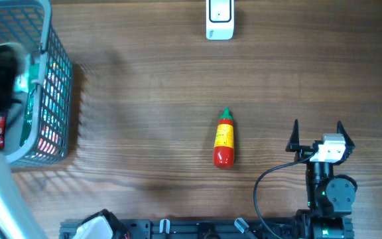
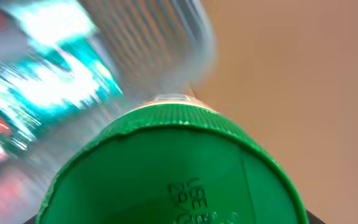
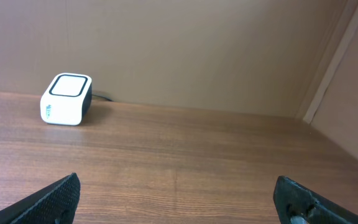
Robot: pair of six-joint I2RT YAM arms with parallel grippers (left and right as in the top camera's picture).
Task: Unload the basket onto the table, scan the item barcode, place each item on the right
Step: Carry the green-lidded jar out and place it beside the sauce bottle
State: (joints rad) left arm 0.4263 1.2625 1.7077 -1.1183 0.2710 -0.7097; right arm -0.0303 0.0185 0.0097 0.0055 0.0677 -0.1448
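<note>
Judging risk first: left claw (image 1: pixel 2 79) hangs over the basket (image 1: pixel 58 86) with a green lid (image 2: pixel 166 168) filling its camera right below it. The claw is clamped on that item. If the hold is weak or off-centre, the item likely slips back among the other packs when lifted. It could also catch the basket wall just beside the claw on the way out. The barcode side is not visible, so it may end up facing away from the scanner (image 1: pixel 219 20), which sits far across the table (image 1: pixel 144 86) from this claw. Right claw (image 1: pixel 317 125) is parked with jaws wide apart and nothing between them, scanner well ahead of it. A bottle (image 1: pixel 224 141) lies just left of the right claw, off the basket-to-scanner line; round, so a low sweep could roll it.
</note>
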